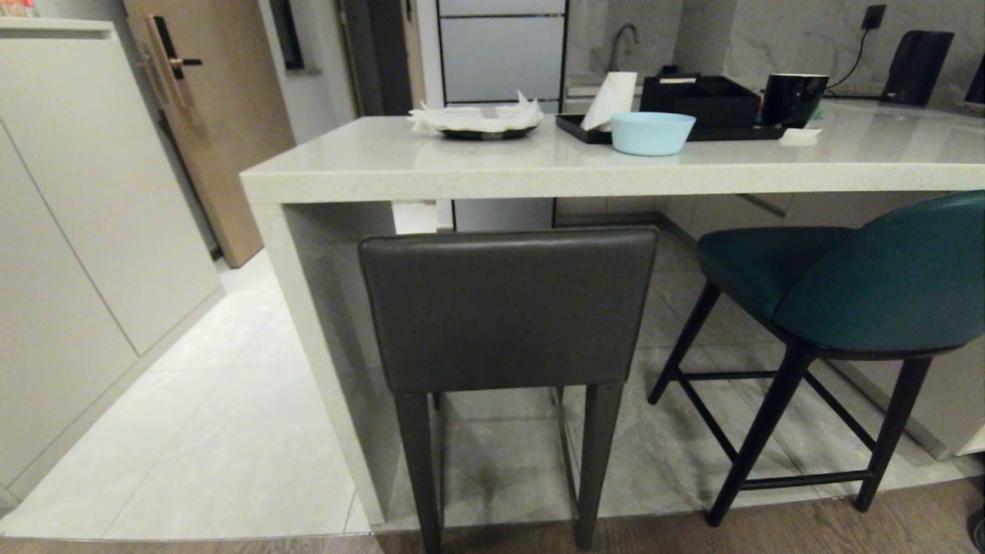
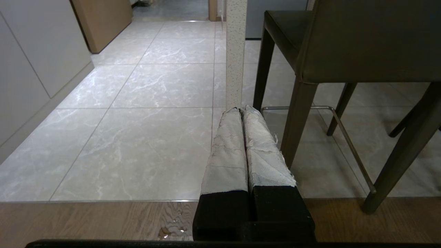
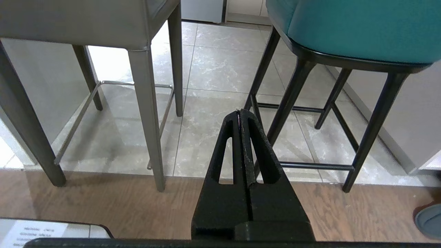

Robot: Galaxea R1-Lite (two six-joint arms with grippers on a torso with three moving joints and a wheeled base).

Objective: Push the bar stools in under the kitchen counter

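The dark grey-brown bar stool point(image 1: 508, 308) with a flat rectangular back stands in front of the kitchen counter point(image 1: 616, 181), its back towards me. The teal bar stool point(image 1: 862, 285) with black legs stands to its right, turned at an angle, its seat partly below the worktop edge. Neither arm shows in the head view. My left gripper point(image 2: 240, 110) is shut and empty, low above the floor, left of the grey stool's legs point(image 2: 299, 117). My right gripper point(image 3: 239, 112) is shut and empty, pointing between the grey stool point(image 3: 144, 103) and the teal stool point(image 3: 351, 27).
On the worktop lie a plate with paper point(image 1: 481, 121), a light blue bowl point(image 1: 652, 132), a black tray point(image 1: 692, 108) and a black mug point(image 1: 793, 98). The counter's side panel point(image 1: 323, 308) stands left of the grey stool. Pale cabinets point(image 1: 85, 231) line the left wall.
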